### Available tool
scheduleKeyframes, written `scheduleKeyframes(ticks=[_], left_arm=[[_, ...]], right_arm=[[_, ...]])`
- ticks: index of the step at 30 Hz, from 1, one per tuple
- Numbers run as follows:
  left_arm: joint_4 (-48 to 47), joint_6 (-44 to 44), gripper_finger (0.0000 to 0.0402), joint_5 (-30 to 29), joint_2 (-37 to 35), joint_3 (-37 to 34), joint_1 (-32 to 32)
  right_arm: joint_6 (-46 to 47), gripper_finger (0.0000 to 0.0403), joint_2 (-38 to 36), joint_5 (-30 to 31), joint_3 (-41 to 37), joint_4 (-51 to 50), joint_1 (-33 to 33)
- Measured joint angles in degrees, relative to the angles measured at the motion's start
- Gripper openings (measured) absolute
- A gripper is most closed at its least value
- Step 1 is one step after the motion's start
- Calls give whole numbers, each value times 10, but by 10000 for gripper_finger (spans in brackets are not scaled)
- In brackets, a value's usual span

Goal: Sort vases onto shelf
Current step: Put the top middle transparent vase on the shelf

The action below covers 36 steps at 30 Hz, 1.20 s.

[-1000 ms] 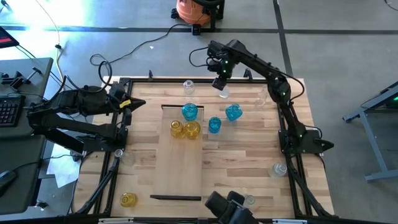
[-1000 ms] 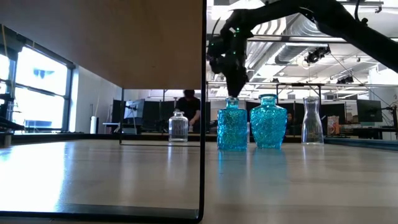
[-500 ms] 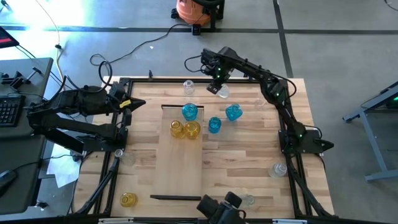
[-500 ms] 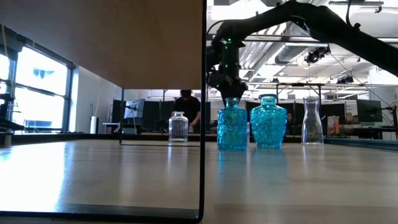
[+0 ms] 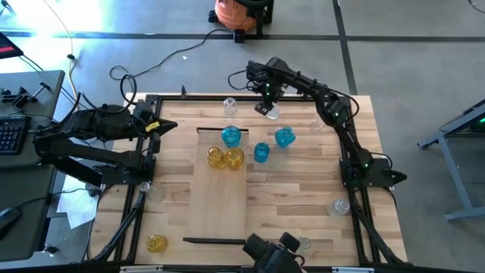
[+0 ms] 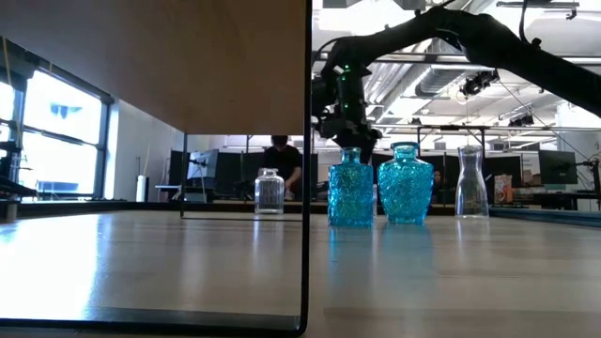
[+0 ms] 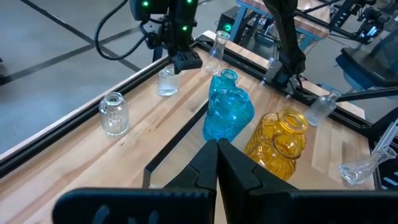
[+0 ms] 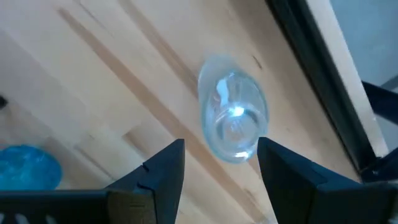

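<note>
So taking the shelf (image 5: 220, 186) as the reference, the pale wooden panel lying flat down the middle of the table: way off its left side the left gripper (image 5: 168, 126) is parked with its fingers pressed together and nothing in them, basically waiting out of the way so it doesn't crowd the work. Down off the shelf's near left corner sits a lone yellow vase (image 5: 156, 243), not sorted yet. On the shelf itself, at its far end, there's a blue vase (image 5: 231, 136) with two yellow vases (image 5: 225, 157) tucked just in front of it, so my guess is colours are being grouped there. Just off the shelf's right edge stand two more blue vases (image 5: 272, 144), still on the bare table, probably next in line. Beyond the shelf's far end there's a clear vase (image 5: 229, 105) near the table's back rail, and a bit right of that another clear vase (image 8: 232, 118). That second one is what the right gripper (image 5: 265, 107) is hovering over, fingers about half open, one either side of its mouth, looking straight down into it. Not gripping yet as far as I can tell; it looks lined up to drop and pinch the neck.
</note>
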Motion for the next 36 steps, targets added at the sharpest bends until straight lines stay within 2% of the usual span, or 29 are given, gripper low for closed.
scheduleKeyframes(ticks=[21,36], left_arm=[[0,14,0,-2,0,0,0],[0,13,0,-2,0,0,0]], right_arm=[[28,186,0,-40,0,15,0],[38,186,10,-40,0,18,-8]])
